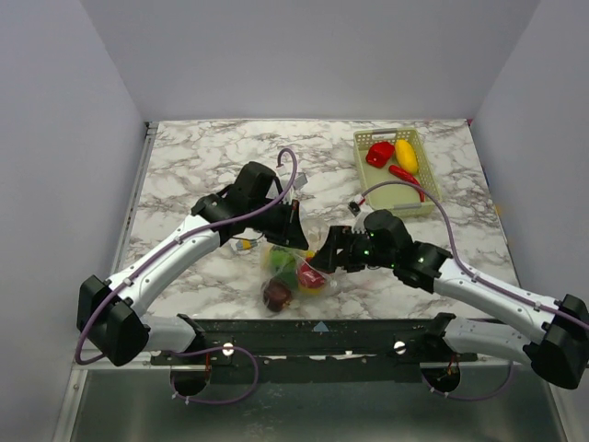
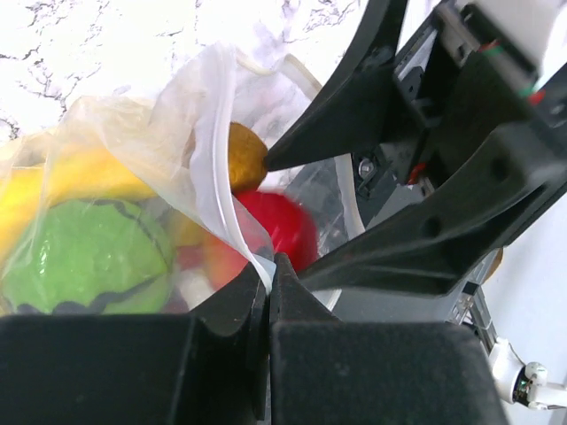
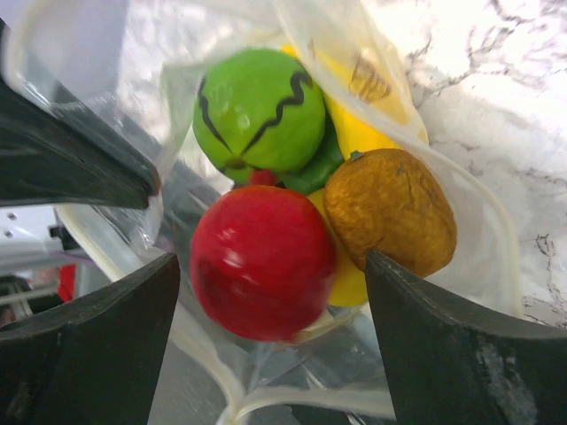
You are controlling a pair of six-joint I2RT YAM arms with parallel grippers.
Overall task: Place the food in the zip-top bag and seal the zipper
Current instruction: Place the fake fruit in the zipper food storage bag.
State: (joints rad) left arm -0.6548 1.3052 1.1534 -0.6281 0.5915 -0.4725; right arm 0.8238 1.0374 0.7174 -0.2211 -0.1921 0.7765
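My left claw (image 2: 268, 274) is clenched on the edge of the clear bag (image 2: 190, 124), with the film and its pale seal strip (image 2: 221, 190) pinched between the two fingers so the mouth is held up. My right claw (image 3: 273, 261) is released. Its fingers (image 3: 97, 345) stand wide on either side of a red fruit (image 3: 263, 266) with a gap at each, so I am gripping nothing there. Through the right wrist camera I look straight into the bag's mouth, where the red fruit sits on top. A green ball with a black wavy line (image 3: 259, 111) is behind it, a brown fruit (image 3: 390, 221) is touching its side, and a yellow piece (image 3: 359, 133) is tucked underneath. From above, the bag lies on the marble table (image 1: 202, 157) between the two arms, near the front edge, and a dark maroon piece (image 1: 276, 295) is at its near end. Well apart, at the far right of the table, the pale green basket (image 1: 359, 158) holds a red pepper (image 1: 379, 154), a yellow fruit (image 1: 406, 157) and a red chili (image 1: 405, 177), none of them bagged yet
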